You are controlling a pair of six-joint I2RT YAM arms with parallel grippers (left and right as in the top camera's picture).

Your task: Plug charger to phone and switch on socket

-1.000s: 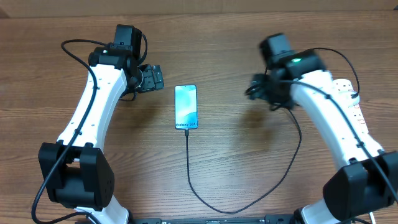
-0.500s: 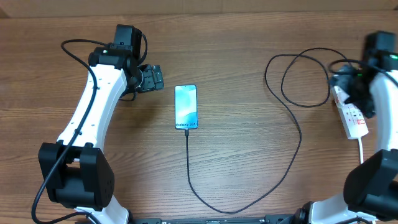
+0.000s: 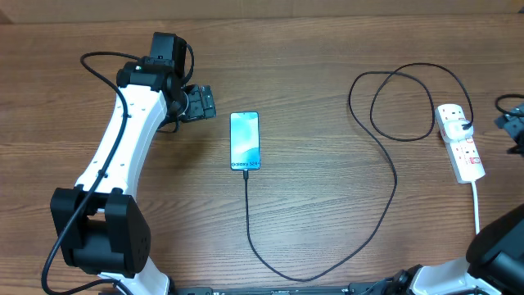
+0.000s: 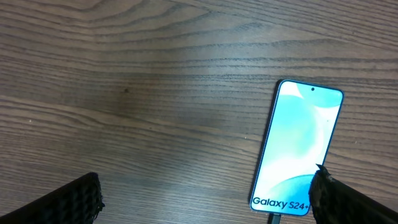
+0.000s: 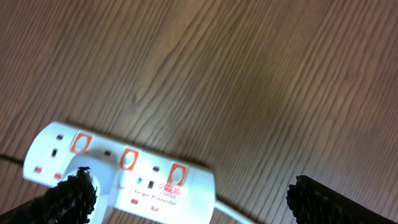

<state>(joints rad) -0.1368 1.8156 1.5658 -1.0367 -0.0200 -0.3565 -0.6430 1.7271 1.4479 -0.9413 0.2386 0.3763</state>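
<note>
Your right gripper (image 5: 186,190) hangs spread and empty, the socket (image 5: 124,168) lying close in front of it. Press off-centre and you may shove it across the bench, tugging the charger (image 3: 246,213) out of the phone (image 3: 245,140).

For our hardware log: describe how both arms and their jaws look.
The left arm has smooth white tubular links between blocky black joint housings, with a thin black cable looping along it. The right arm shows mostly black housings at the frame edge. Both pairs of jaws are black, with a fine gridded texture in the wrist views.
</note>
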